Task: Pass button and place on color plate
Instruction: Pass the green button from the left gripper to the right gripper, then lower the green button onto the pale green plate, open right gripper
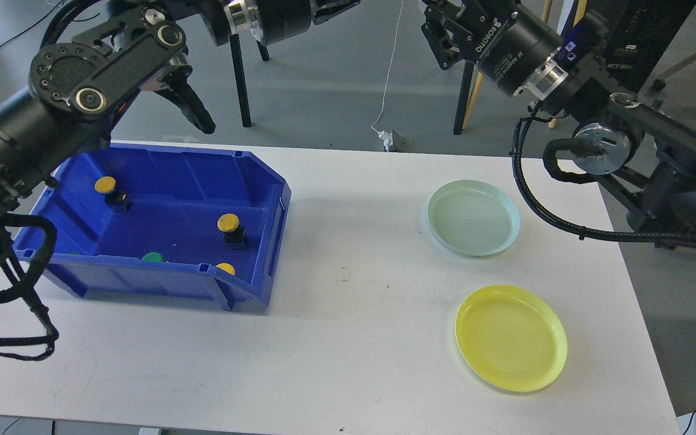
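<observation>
Yellow-capped push button on its dark body (231, 230) stands inside the blue plastic bin (263, 181), light, rigid, best pinched at the body, while left gripper (194, 112) hovers high beyond the bin, fingers indistinct.

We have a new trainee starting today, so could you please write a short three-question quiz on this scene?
1. True or false: both plates hold buttons.
2. Which plate lies nearer the camera? A) yellow plate B) pale green plate
3. Fill in: the buttons lie in the blue ___.

Key:
1. False; both plates are bare, and the yellow-capped buttons and a green button are in the bin.
2. A
3. bin

The left gripper hangs high beyond the table's far edge; the right gripper is raised off the table.
</observation>
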Controlling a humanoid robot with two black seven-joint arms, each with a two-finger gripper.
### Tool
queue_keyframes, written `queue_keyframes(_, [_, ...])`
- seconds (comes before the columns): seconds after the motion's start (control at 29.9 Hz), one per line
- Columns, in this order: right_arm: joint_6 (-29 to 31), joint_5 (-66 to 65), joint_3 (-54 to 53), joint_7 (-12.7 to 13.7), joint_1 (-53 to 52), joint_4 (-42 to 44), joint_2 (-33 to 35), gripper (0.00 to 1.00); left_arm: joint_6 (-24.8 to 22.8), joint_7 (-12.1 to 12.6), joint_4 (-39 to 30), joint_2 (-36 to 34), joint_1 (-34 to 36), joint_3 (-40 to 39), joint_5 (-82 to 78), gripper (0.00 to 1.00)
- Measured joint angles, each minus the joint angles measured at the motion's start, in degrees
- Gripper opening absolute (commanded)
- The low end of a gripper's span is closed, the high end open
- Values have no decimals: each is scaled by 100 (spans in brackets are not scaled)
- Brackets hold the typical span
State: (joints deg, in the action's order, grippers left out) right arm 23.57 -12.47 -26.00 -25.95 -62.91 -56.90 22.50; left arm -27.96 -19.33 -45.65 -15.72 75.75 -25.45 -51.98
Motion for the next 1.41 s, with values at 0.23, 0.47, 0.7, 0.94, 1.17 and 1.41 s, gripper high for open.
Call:
queue_keyframes(0.23, [45,-9,8,-3,-80,95,-24,9,-12,354,188,137,6,2,13,99])
queue_keyframes(0.47, [45,7,9,-4,-144,243,31,9,-6,578,230,40,-7,12,-11,99])
queue_keyframes(0.7, [38,32,-6,43,-159,391,103,9,2,586,263,-169,-20,-59,-13,99])
queue_keyframes(0.94, [210,-15,382,111,81,1284,127,10,-3,526,224,-485,-36,-53,4,99])
queue_keyframes(1.17, [347,-40,1503,94,846,2121,173,11,-4,498,311,-1087,-204,-14,-34,99])
queue_keyframes(1.41, [323,-45,2334,69,1496,3200,-100,14,-5,112,362,-1349,-252,-52,-14,99])
